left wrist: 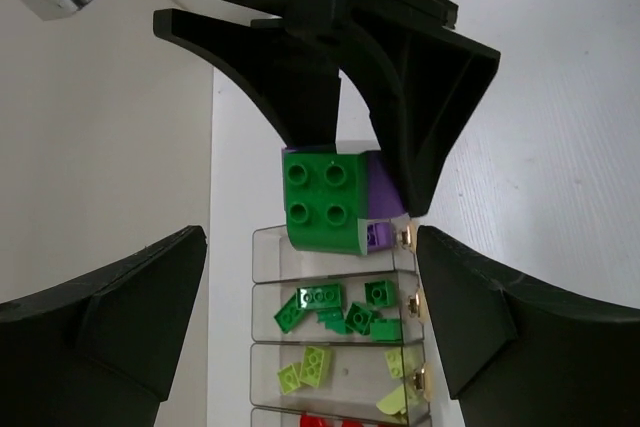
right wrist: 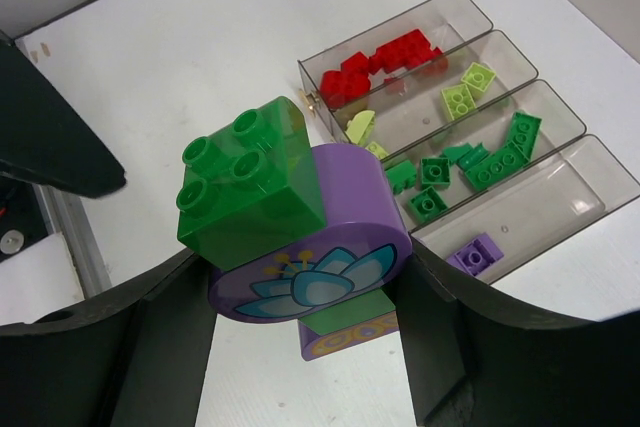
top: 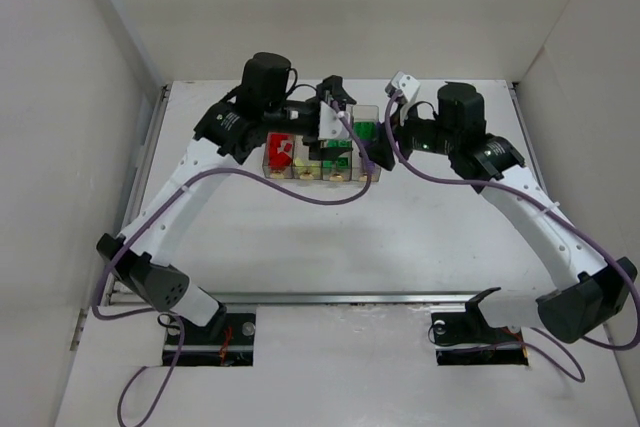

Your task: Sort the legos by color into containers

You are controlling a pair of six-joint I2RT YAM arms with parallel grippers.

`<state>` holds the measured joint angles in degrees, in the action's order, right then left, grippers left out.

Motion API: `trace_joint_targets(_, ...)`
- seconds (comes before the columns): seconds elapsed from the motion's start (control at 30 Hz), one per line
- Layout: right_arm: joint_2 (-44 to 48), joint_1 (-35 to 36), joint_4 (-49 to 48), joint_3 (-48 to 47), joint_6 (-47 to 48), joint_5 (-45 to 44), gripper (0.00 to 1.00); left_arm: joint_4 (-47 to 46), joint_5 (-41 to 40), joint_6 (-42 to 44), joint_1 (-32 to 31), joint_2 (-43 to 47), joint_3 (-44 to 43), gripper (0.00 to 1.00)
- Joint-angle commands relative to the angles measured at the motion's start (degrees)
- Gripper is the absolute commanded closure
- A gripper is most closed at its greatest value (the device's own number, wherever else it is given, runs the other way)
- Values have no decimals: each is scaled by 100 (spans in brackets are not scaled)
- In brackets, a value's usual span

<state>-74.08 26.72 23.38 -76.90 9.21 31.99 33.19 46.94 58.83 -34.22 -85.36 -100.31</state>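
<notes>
My right gripper [right wrist: 310,292] is shut on a clump of legos: a green brick [right wrist: 255,197] on a purple disc [right wrist: 355,197] with a flower print. From above, this clump [top: 366,130] hangs over the rightmost of the containers [top: 320,175]. My left gripper [left wrist: 310,247] stands open just beside the clump [left wrist: 325,197], its fingers [left wrist: 120,317] wide apart and holding nothing. The bins [right wrist: 590,162] hold red legos [right wrist: 385,55], lime legos [right wrist: 465,87], green legos [right wrist: 470,162] and one purple brick [right wrist: 475,252].
White walls close in the table [top: 400,237] on the left, back and right. Purple cables [top: 300,192] loop from both arms over the table in front of the bins. A metal rail [top: 330,297] runs along the near edge by the arm bases.
</notes>
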Motion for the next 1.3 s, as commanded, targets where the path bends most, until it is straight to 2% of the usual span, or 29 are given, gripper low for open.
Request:
trace_joint_targets(0.0, 8, 35, -404, -229, 54, 106, 100, -427, 8, -346, -58, -287, -251, 16)
trace_joint_targets(0.1, 8, 35, -457, -176, 54, 167, 100, -427, 61, -398, -59, -533, -375, 22)
trace_joint_targets(0.27, 8, -26, -518, -97, 54, 229, 100, -427, 8, -398, -59, -779, -639, 23)
trace_joint_targets(0.4, 8, -87, -466, -97, 54, 360, 100, -366, 140, -319, -59, -886, -796, 36)
trace_joint_targets(0.53, -45, -141, -413, -97, 54, 361, 100, -182, 290, -372, -59, -1000, -998, 63)
trace_joint_targets(0.57, -45, -141, -413, -97, 54, 361, 100, -181, 290, -372, -59, -1000, -999, 74)
trace_joint_targets(0.73, -150, -193, -413, 9, 54, 361, 100, -181, 342, -538, -59, -1000, -999, 100)
trace_joint_targets(0.87, -220, -386, -500, 341, -86, 230, 100, -567, 342, -1205, 28, -1000, -999, 100)
trace_joint_targets(0.93, -300, -553, -632, 552, -401, 229, 100, -1347, 465, -1967, 221, -1000, -833, 100)
trace_joint_targets(0.97, -387, -780, -711, 658, -533, 351, 100, -1629, 465, -2737, 440, -1000, -780, 100)
trace_joint_targets(1.0, -492, -904, -860, 859, -778, 456, 100, -1884, 518, -2997, 538, -1000, -718, 100)
trace_joint_targets(1.03, -493, -1010, -922, 931, -885, 536, 100, -2208, 518, -3130, 600, -1000, -718, 100)
trace_joint_targets(1.27, -826, -1125, -870, 817, -1096, 107, 100, -2580, 518, -3456, 653, -1175, -639, 100)
